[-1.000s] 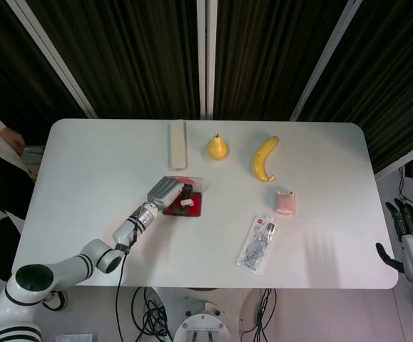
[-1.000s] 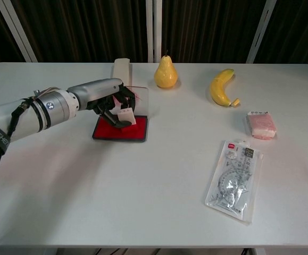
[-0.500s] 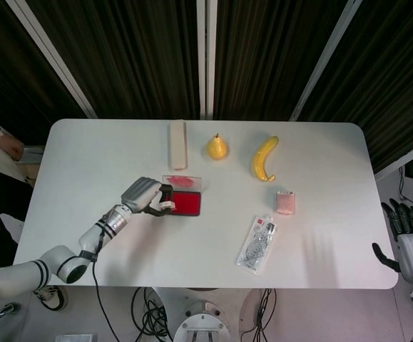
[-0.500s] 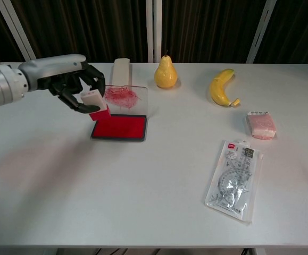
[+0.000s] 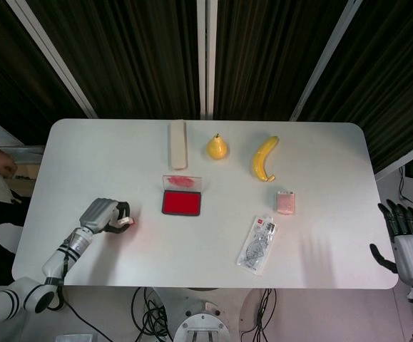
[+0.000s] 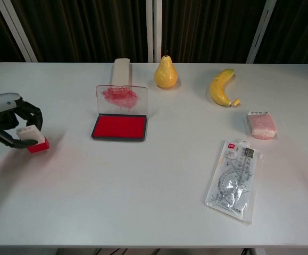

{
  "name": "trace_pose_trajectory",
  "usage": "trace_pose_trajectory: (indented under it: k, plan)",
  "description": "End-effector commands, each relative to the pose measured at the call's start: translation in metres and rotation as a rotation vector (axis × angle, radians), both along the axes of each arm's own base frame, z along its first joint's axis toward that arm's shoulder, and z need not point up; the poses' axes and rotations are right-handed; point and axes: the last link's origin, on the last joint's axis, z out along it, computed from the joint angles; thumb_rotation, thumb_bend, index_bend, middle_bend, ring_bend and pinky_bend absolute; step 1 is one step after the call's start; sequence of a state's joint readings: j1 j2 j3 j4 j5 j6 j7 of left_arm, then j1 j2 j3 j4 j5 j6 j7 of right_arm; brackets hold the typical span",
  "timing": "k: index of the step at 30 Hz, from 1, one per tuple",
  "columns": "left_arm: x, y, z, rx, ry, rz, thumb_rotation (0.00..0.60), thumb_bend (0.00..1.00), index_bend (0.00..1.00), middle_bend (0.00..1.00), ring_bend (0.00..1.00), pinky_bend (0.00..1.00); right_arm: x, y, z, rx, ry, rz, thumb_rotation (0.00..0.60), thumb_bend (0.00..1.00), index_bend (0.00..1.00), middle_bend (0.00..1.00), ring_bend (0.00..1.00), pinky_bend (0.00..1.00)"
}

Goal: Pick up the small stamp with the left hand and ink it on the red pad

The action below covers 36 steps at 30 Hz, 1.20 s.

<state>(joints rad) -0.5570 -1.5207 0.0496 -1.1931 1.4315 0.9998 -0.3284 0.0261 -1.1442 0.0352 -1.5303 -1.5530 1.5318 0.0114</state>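
Stamp [image 6: 32,139] gripped in left hand [image 6: 7,127], red face showing so inking looks done, held well left of open pad [image 6: 119,127]; right hand [image 5: 406,239] idle, fingers apart.

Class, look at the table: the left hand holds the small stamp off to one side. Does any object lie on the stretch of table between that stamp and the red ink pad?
Nothing visible does. The left hand holds the stamp left of the pad, and only bare tabletop lies between it and the red pad. The pad's lid stands open behind it.
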Motion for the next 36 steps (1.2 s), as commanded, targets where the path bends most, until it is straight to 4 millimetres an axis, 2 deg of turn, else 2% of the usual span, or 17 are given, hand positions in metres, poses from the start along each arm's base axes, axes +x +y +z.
trace_pose_trajectory:
  k: [1,6,11,18,24,36]
  plan:
    - [-0.004,-0.004,-0.004,0.000,-0.008,0.000,0.600,0.42,0.61,0.62,1.00,1.00,0.000,0.000,-0.001,0.002,0.000,-0.001,0.600,0.22,0.00,0.00,0.00,0.00]
    - [-0.008,-0.004,-0.008,-0.007,0.000,-0.007,0.600,0.42,0.57,0.60,1.00,1.00,0.000,0.001,-0.001,0.001,0.002,-0.005,0.600,0.22,0.00,0.00,0.00,0.00]
    - [-0.008,-0.004,-0.009,-0.005,0.002,-0.020,0.600,0.36,0.49,0.57,1.00,1.00,0.000,0.001,0.001,-0.006,0.000,-0.001,0.600,0.22,0.00,0.00,0.00,0.00]
    - [-0.007,-0.005,-0.011,-0.029,0.000,-0.011,0.600,0.35,0.47,0.53,0.99,1.00,-0.002,0.001,0.000,-0.006,0.000,-0.008,0.600,0.22,0.00,0.00,0.00,0.00]
    - [-0.005,-0.005,-0.008,-0.020,0.000,-0.031,0.600,0.35,0.40,0.47,0.98,1.00,-0.001,0.001,0.001,-0.012,0.000,-0.007,0.600,0.22,0.00,0.00,0.00,0.00]
    - [0.003,-0.010,0.005,0.008,-0.014,-0.078,0.600,0.35,0.34,0.41,0.98,1.00,-0.002,0.001,0.002,-0.018,0.002,-0.009,0.600,0.22,0.00,0.00,0.00,0.00]
